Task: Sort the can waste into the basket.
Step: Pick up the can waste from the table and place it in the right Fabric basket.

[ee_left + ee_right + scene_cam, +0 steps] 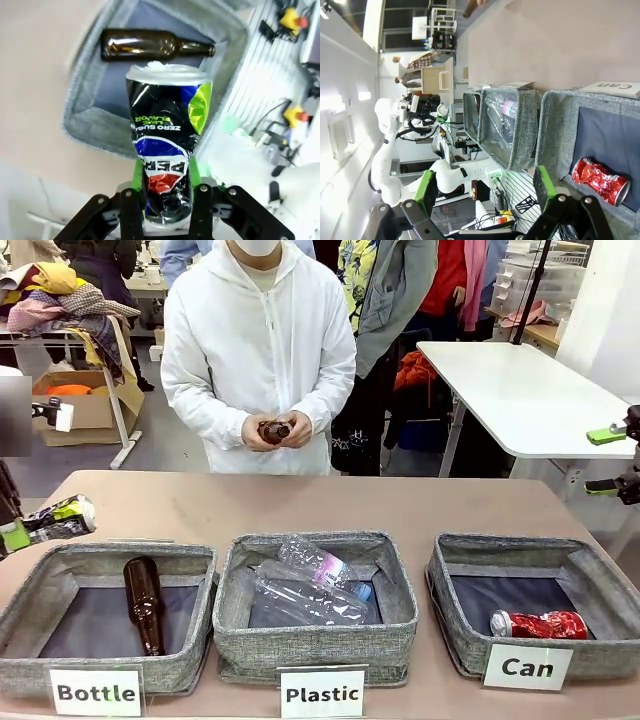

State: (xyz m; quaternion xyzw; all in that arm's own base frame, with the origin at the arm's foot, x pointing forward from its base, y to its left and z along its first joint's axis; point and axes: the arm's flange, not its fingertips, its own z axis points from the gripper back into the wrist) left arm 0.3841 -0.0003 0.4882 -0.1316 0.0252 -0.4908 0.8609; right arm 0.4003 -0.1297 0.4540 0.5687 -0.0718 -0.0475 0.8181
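Stage, as judged: half complete. Done: red crushed metal drink can with silver ends (pixel 538 624), lying on its side on the dark lining of the grey woven-fabric basket labelled "Can" (pixel 455 575), near the front right corner. Left to do: dark blue-black crushed can with multicolour print (pixel 167 160), clamped at its lower end between the green pads (pixel 193 172) of the left gripper (pixel 165 197), at the left end of the table by the like grey basket labelled "Bottle" (pixel 95 125), well apart from the "Can" basket; calls for a carry past the middle basket labelled "Plastic" (pixel 232 625) and a release over the "Can" basket. Right gripper (pixel 487 187): fingers apart, holding nothing, just off the "Can" basket's outer side. Elsewhere: brown glass bottle (pixel 145 602) in the "Bottle" basket, clear plastic bottles (pixel 305 585) in the "Plastic" basket, a second brown bottle (pixel 273 430) held by a person in a white hooded top (pixel 260 340) at the far side. Surface: flat tan tabletop (pixel 300 505), three baskets in a row along the near edge. Room: white table (pixel 520 390) behind on the right, piled clothes (pixel 70 300) and a cardboard box (pixel 85 405) at far left.
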